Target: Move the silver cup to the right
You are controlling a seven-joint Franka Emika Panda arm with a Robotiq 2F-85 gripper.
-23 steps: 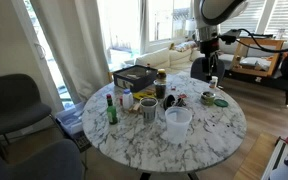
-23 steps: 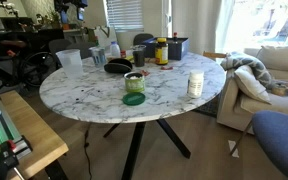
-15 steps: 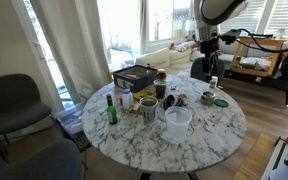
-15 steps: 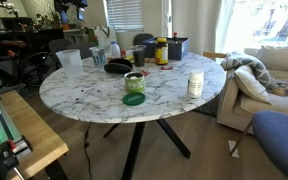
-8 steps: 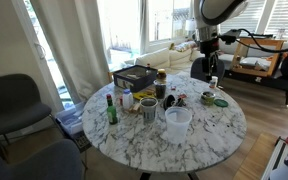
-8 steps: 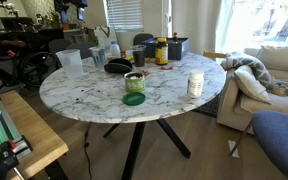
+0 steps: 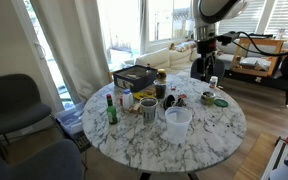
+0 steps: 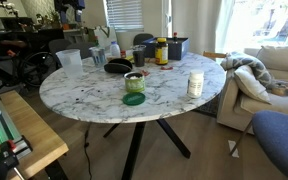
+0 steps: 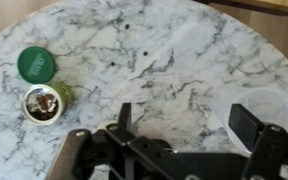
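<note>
The silver cup point(image 7: 160, 90) stands near the middle of the round marble table point(image 7: 199, 140), between a black bowl point(image 7: 170, 101) and the bottles at the back. It also shows in an exterior view point(image 8: 139, 57). My gripper point(image 7: 204, 70) hangs above the table's far side, well apart from the cup. In the wrist view the gripper point(image 9: 184, 125) is open and empty, with bare marble between its fingers. The silver cup is out of the wrist view.
A green lid point(image 9: 36, 63) and an open jar point(image 9: 46, 100) lie left of the gripper, and a translucent tub point(image 9: 274, 105) is at its right. A white bottle point(image 8: 195, 83), a green bottle point(image 7: 111, 108), a white cup point(image 7: 127, 100) and a black box point(image 7: 134, 75) also stand on the table.
</note>
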